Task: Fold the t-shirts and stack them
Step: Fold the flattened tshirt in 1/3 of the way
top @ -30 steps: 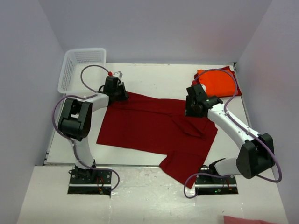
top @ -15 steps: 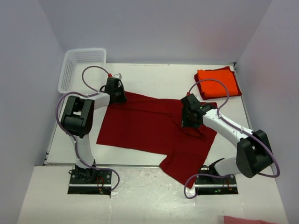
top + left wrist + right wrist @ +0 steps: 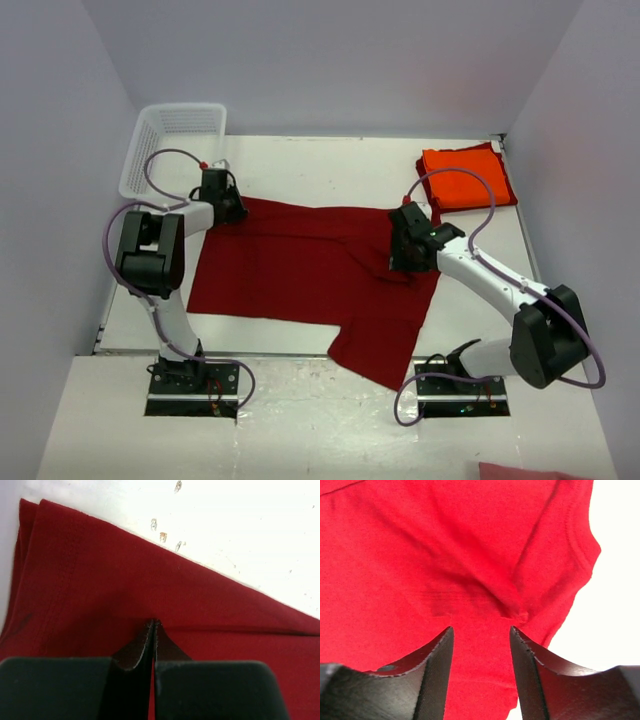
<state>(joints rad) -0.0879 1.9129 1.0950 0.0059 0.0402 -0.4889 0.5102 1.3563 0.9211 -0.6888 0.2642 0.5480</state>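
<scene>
The dark crimson t-shirt lies spread across the middle of the table, with one part hanging toward the near edge. My left gripper is at the shirt's far left corner, shut on the cloth. In the left wrist view its fingers are pressed together with the crimson cloth around the tips. My right gripper hovers low over the shirt's right side. Its jaws stand apart over creased crimson cloth and grip nothing. The orange t-shirt lies folded at the far right.
A white mesh basket stands at the far left corner, just behind my left gripper. Grey walls close in the table on three sides. A pink cloth scrap lies off the table at the bottom right.
My left gripper has moved left toward the basket, dragging the crimson shirt leftward with it. My right gripper has shifted slightly nearer.
</scene>
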